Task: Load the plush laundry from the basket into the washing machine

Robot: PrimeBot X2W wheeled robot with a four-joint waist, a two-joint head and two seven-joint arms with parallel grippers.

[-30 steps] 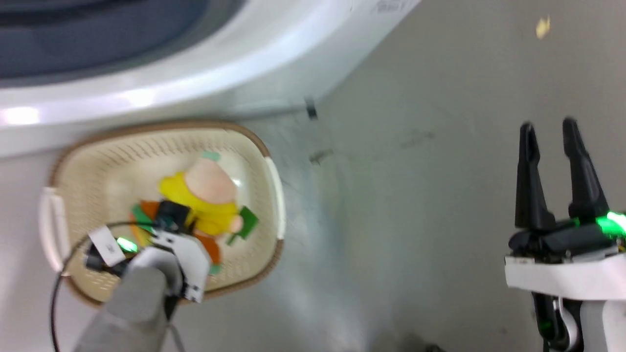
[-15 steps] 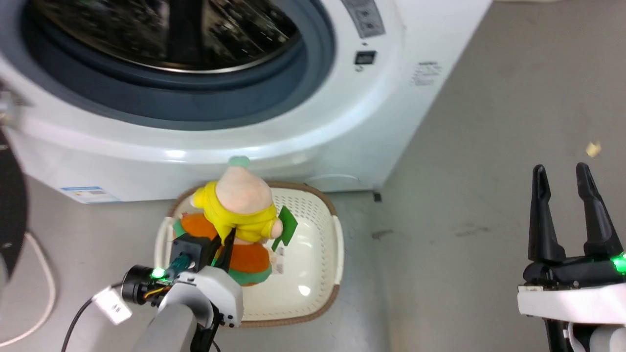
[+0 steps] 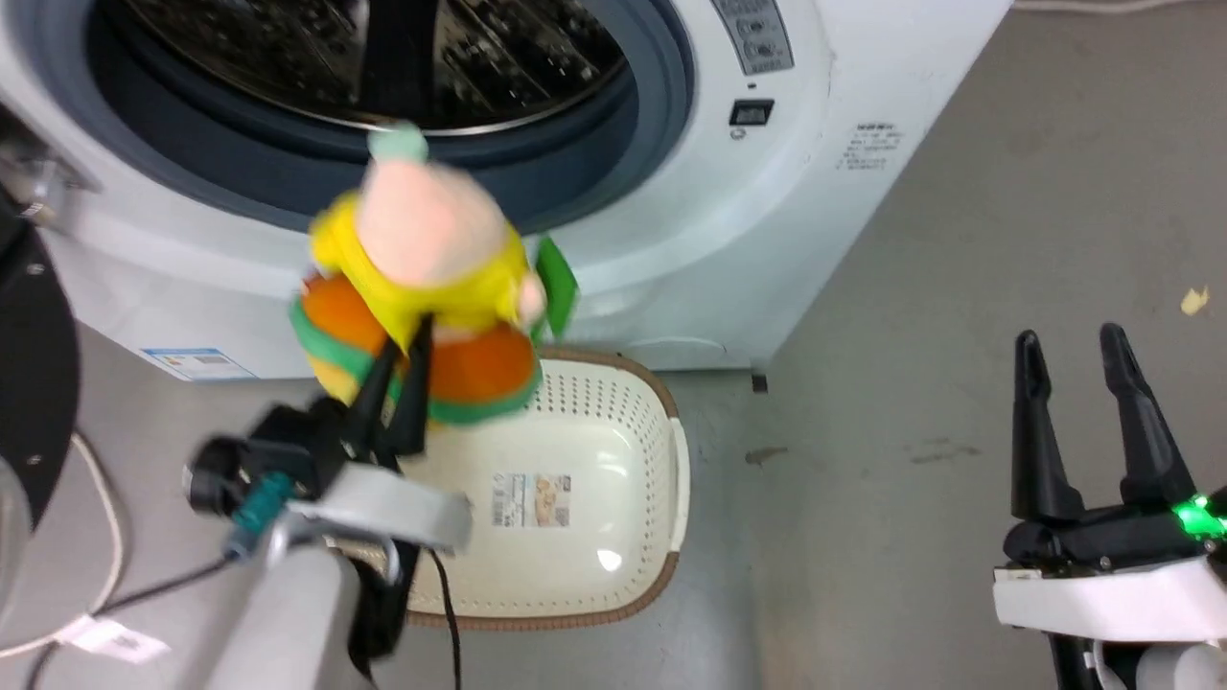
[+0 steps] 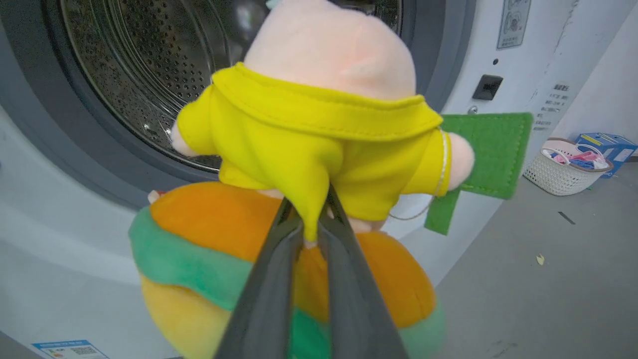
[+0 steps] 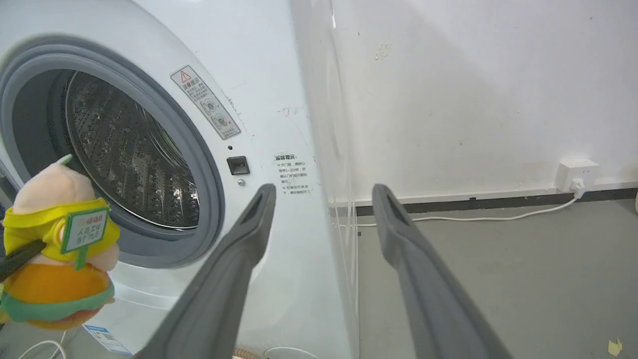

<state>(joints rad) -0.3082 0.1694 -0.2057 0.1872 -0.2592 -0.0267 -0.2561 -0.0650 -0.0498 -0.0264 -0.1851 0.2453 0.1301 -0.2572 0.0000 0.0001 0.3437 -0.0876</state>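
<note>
The plush laundry (image 3: pixel 422 278) is a burger toy with orange buns, green edging, a yellow layer and a pale pink round top. It hangs in the air in front of the washing machine (image 3: pixel 767 192), just below its open porthole and steel drum (image 4: pixel 149 75). My left gripper (image 3: pixel 407 335) is shut on the toy's yellow layer (image 4: pixel 309 149). The plush laundry (image 5: pixel 55 249) also shows at the left of the right wrist view. Below it the cream basket (image 3: pixel 613 537) stands on the floor with only its paper label inside. My right gripper (image 3: pixel 1069 345) hangs open at the lower right, over bare floor.
The washer's black-rimmed door (image 3: pixel 34 383) stands open at the far left. A white cable (image 3: pixel 96 537) lies on the floor at the left. A small white basket (image 4: pixel 565 167) of clothes and a blue box (image 4: pixel 605 144) stand farther off. A wall socket (image 5: pixel 575 174) sits low on the wall.
My left gripper has lifted the plush laundry out of the basket and up towards the porthole. The camera has tilted up, bringing the washer into view. The right gripper stays open.
</note>
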